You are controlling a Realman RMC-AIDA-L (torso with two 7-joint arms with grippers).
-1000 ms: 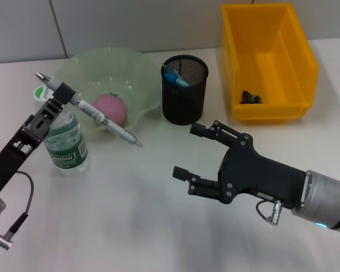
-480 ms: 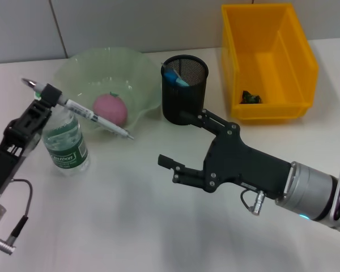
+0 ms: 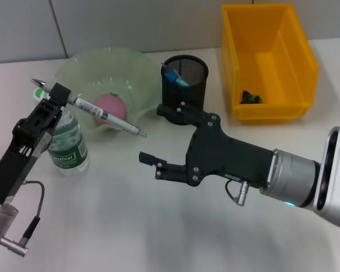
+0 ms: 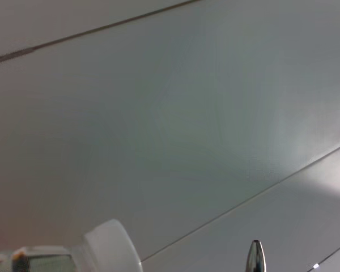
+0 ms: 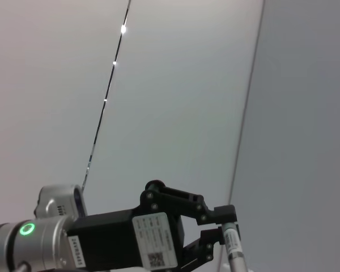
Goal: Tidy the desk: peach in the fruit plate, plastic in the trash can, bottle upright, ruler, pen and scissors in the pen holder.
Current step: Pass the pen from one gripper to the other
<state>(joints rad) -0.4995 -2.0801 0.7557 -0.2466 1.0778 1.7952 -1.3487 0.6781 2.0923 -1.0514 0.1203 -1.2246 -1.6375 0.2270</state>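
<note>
My left gripper is shut on a white pen, held slanting in the air over the green fruit plate. The pink peach lies in that plate. A clear bottle with a green label stands upright under the left gripper. My right gripper is open, just right of the pen's tip and in front of the black mesh pen holder, which holds a blue item. The right wrist view shows the left gripper clamped on the pen.
A yellow bin stands at the back right with a small dark crumpled piece inside. A grey wall runs behind the desk. The left arm's cable and plug hang at the near left.
My right gripper has moved left and forward, from the desk's middle to just beside the pen's tip. The left gripper with the pen dipped left, then came back slightly right.
</note>
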